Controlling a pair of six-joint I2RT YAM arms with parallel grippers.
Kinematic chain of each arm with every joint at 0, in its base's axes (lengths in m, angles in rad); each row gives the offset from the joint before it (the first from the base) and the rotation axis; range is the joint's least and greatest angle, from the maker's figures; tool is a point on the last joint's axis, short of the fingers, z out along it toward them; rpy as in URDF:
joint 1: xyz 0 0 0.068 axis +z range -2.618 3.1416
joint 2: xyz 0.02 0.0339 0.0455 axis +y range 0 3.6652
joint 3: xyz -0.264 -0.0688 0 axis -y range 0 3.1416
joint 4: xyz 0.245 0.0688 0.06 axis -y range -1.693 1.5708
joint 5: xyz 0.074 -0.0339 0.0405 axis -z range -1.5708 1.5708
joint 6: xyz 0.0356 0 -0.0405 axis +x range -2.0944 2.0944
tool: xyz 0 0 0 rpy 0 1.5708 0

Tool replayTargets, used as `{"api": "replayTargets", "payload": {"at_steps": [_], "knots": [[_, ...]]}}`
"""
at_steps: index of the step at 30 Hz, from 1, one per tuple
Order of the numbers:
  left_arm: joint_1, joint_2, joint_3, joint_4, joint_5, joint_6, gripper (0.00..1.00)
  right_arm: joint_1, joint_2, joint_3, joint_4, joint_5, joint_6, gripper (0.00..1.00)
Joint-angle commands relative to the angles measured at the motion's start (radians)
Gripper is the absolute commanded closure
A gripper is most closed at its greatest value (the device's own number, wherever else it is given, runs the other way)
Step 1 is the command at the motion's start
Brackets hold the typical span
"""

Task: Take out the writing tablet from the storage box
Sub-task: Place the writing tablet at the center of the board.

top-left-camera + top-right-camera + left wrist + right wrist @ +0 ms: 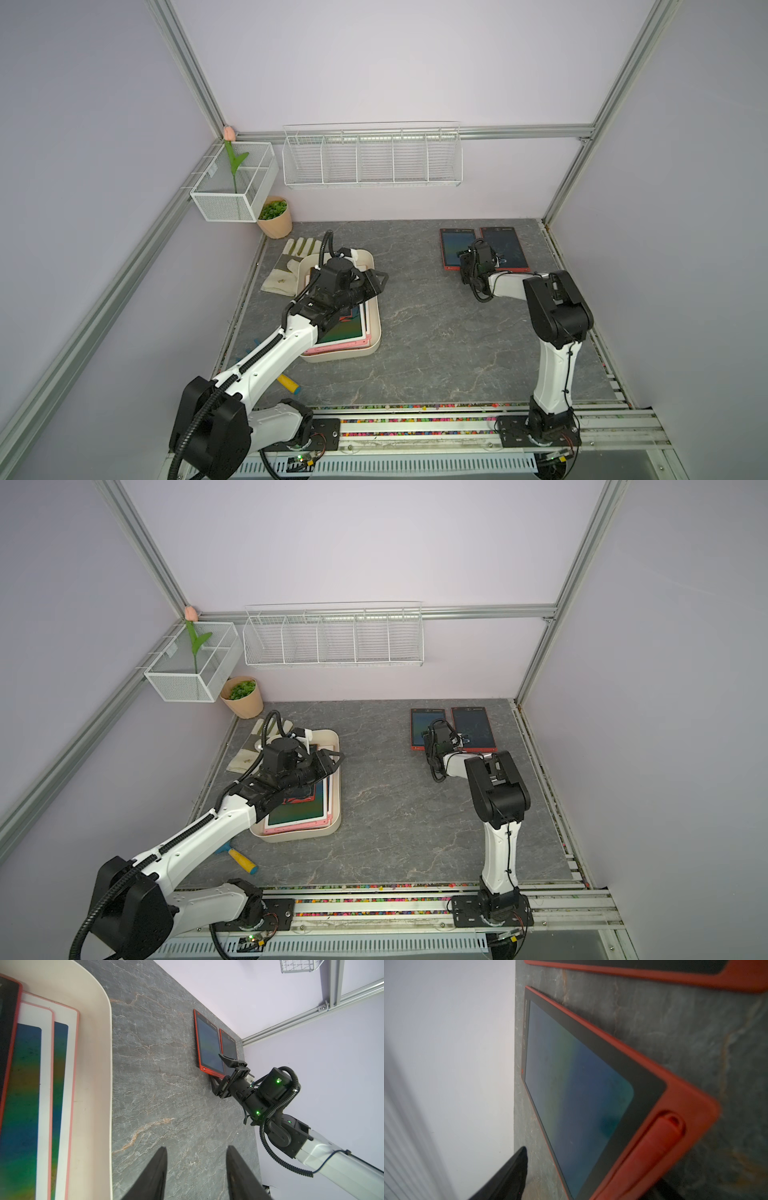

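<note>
writing tablet (581, 1095), red-framed, lies on the table (436, 332) beside another tablet (654, 974), outside the storage box (340, 356), with the right gripper (216, 1068) spread around its near edge, so a skewed retreat could drag it; the left gripper (197, 1148) hovers apart, empty.

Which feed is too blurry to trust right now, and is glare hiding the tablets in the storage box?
Right wrist view: soft and smeared, the red tablet has fuzzy edges. Left wrist view: sharp; the tablets in the storage box show a rainbow sheen, no washed-out glare. Both top views: evenly lit, faint shadows, crisp.
</note>
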Motion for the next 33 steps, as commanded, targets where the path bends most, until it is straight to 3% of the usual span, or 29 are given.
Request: {"api": "replayTargets", "payload": {"at_steps": [1, 10, 18, 33], "knots": [[0.008, -0.031, 0.017, -0.01, 0.001, 0.016, 0.53, 0.004, -0.04, -0.016, -0.153, 0.001, 0.205, 0.23], [0.009, -0.048, 0.001, -0.009, 0.001, 0.008, 0.53, -0.004, -0.053, 0.072, -0.386, -0.032, 0.177, 0.18], [0.02, -0.055, 0.007, -0.072, -0.031, 0.021, 0.53, 0.002, -0.149, 0.022, -0.426, -0.022, 0.143, 0.14], [0.213, -0.101, -0.046, -0.288, -0.131, 0.077, 0.46, 0.135, -0.384, 0.138, -0.675, -0.062, -0.592, 0.12]]}}
